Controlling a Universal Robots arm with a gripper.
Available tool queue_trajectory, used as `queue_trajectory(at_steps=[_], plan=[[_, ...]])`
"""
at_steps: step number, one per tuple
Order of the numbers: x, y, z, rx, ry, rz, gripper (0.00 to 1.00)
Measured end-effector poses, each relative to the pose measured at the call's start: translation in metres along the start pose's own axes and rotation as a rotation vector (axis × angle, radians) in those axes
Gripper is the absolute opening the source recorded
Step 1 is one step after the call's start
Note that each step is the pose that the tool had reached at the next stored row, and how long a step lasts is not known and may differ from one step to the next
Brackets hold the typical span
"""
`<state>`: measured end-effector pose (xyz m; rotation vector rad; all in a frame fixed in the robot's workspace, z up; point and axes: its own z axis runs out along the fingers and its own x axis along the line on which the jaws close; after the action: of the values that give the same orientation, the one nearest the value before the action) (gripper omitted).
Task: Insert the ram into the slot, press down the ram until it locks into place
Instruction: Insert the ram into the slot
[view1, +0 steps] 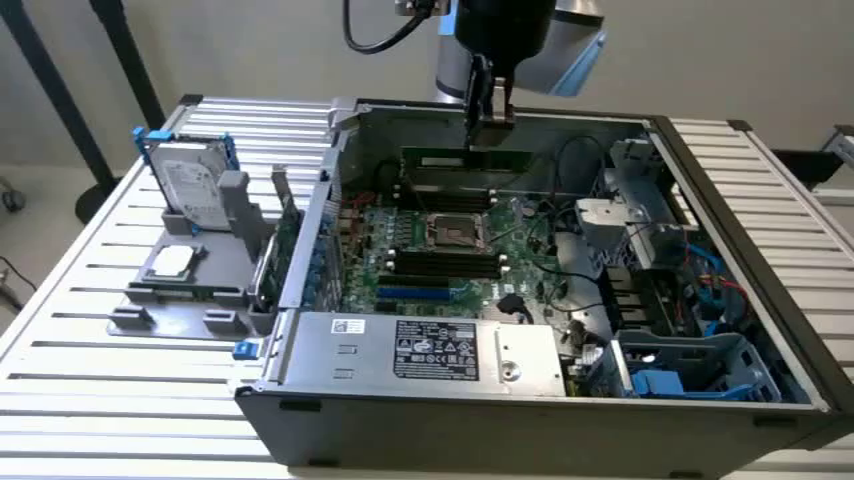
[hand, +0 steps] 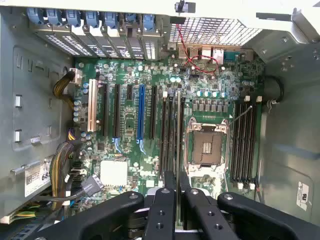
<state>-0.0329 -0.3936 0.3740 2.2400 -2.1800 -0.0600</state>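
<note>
**One ram (view1: 465, 158) in my grip**

One stick only, held level between my fingers (hand: 162, 210), clamped narrow on its top edge. My gripper (view1: 489, 122) hangs straight down at upper centre of the exterior view, above the open computer case (view1: 747, 250). Two banks of black memory slots (view1: 441, 264) flank one CPU socket (view1: 461, 232). The ram hovers over the slot (view1: 454, 186) in the lower bank, unseated.
</note>
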Motion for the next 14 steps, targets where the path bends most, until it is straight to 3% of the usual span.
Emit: queue_trajectory(at_steps=[10, 14], plan=[[-0.0003, 0.0000, 0.0000, -0.0001, 0.0001, -0.001, 0.14], [-0.0010, -0.0001, 0.0067, 0.0001, 0.0001, 0.006, 0.14]])
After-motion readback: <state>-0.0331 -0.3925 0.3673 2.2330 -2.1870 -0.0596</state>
